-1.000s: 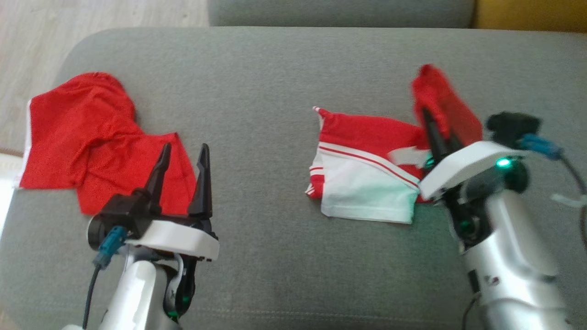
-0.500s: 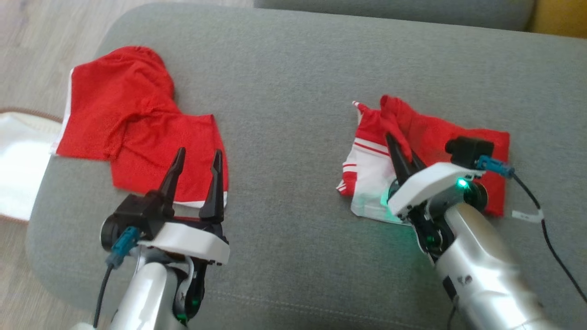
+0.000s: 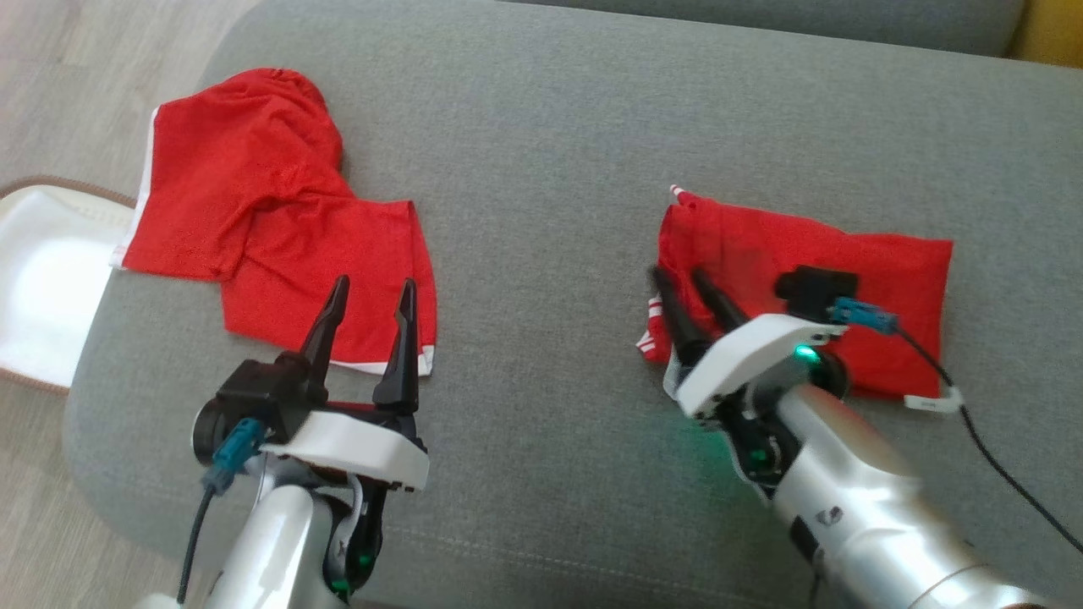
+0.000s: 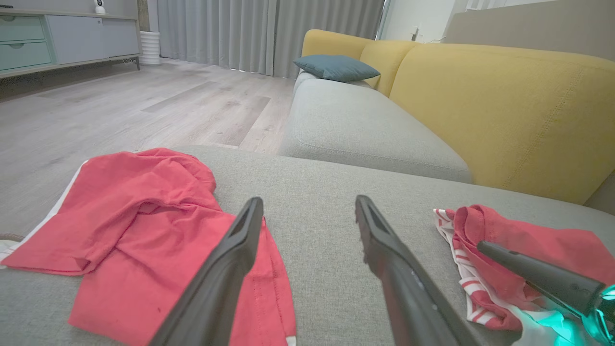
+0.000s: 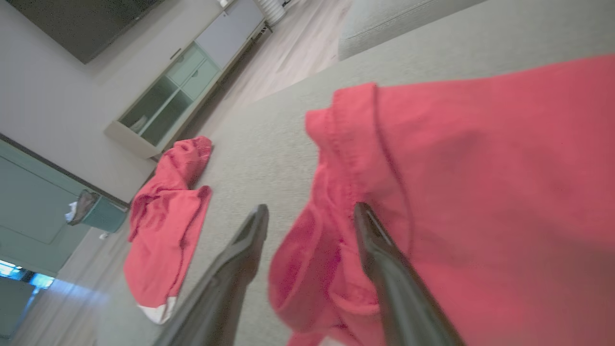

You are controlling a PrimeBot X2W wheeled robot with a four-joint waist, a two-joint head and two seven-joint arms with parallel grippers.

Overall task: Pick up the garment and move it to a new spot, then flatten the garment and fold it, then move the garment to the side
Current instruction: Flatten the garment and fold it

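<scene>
One folded garment [image 3: 880,279]: lay centre right on sofa [image 3: 541,169]
Loose garment [image 3: 254,220]: upper left
Left gripper [image 3: 374,286]: fingers stood open
Right gripper [image 3: 678,275]: fingers parted at folded garment's left edge

Grey upholstered seat [image 3: 550,127]; yellow sofa back [image 4: 504,105]; teal cushion [image 4: 335,67]; pale wood-plank floor [image 4: 120,110]; white brown-edged mat [image 3: 42,279]; grey floor-length curtains [image 4: 269,33]; low sideboard [image 4: 48,38], green drawers; pale wall [image 5: 62,96]. Even light.

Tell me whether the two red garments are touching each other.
Apart. The head view shows a broad strip of bare grey cushion between the crumpled garment and the folded garment.
</scene>
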